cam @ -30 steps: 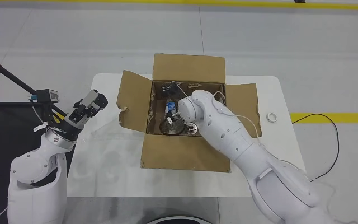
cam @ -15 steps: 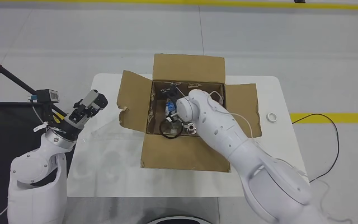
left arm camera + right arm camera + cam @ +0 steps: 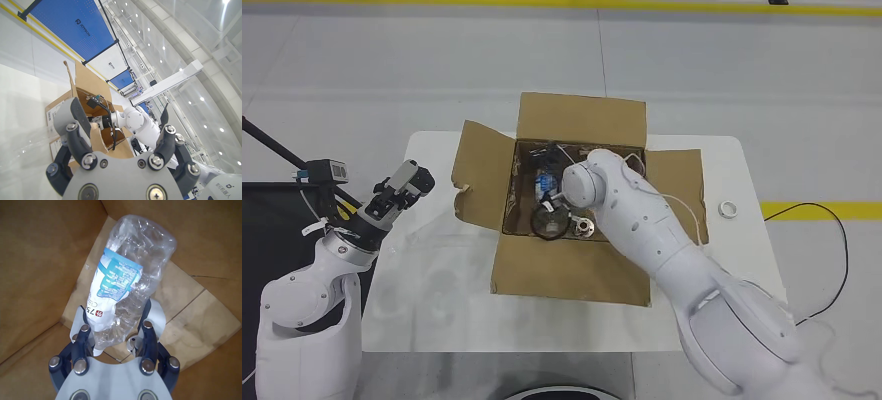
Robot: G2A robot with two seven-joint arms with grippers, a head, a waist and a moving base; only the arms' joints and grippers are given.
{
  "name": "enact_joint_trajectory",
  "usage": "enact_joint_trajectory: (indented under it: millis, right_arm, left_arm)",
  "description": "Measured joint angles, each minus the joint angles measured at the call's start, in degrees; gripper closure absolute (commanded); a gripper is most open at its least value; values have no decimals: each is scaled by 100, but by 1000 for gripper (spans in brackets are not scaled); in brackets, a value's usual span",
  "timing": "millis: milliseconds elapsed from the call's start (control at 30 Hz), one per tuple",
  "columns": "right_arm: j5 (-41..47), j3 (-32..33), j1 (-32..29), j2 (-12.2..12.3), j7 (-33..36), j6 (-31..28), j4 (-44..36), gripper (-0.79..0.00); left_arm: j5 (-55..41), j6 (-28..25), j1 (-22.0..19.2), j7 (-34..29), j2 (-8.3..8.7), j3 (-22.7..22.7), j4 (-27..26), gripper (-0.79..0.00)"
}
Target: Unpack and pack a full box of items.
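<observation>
While the right gripper (image 3: 117,318) sits down inside the cardboard box (image 3: 37,256), its two fingers are clamped on a crumpled clear plastic bottle (image 3: 132,262). Grip is on the lower neck end. The white cap lies close to the palm, and the bottle's base points away, out past the fingertips. The blue and white label is wrinkled and faces the wrist camera. Beyond the bottle: brown floor flaps of the box and one inner corner where two walls meet. Whether the bottle's base touches the floor: cannot tell.

Top view: the box (image 3: 580,120) stands on the white table (image 3: 442,300) with all four flaps folded outward. The right arm goes in from the near right corner. A bit of the bottle's blue label (image 3: 544,183) shows just ahead of the wrist.

Left gripper (image 3: 407,183) is held off the table's left side, well apart from the box. In its own wrist view the left gripper (image 3: 121,106) has its fingers spread wide with nothing between them. Straight ahead, past the fingertips, is the box (image 3: 90,85), with the right arm reaching into it.

A small white ring (image 3: 728,208) lies on the table, on the far side of the box from the left gripper.
</observation>
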Motion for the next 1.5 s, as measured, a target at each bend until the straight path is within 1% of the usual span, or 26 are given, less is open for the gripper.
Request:
enact_joint_trajectory:
  millis: [133,333,567,667,767,1000,1167,1500]
  right_arm:
    - [-110,198,-107,157,174,-96,-362,0]
    - [-421,616,-470,488,493,-139,-1311,0]
    - [-935,1363,-1290,963,1005,-283,-3031,0]
    - [-1097,1697,-1675,1128,1181,-410,-3753,0]
    - [-1238,1986,-2017,1253,1218,-529,-4352,0]
    - [-1336,2533,-2591,1441,924,-925,-5376,0]
    - [-1345,2945,-2892,1559,949,-1104,-6136,0]
    - [-1869,3822,-3539,1773,1359,-738,-7825,0]
  left_arm:
    - [0,0,0,0,0,0,0,-785]
    - [0,0,0,0,0,0,0,-785]
    - [0,0,0,0,0,0,0,-785]
    - [0,0,0,0,0,0,0,-785]
    - [0,0,0,0,0,0,0,-785]
    - [0,0,0,0,0,0,0,-785]
    - [0,0,0,0,0,0,0,-785]
    - [0,0,0,0,0,0,0,-785]
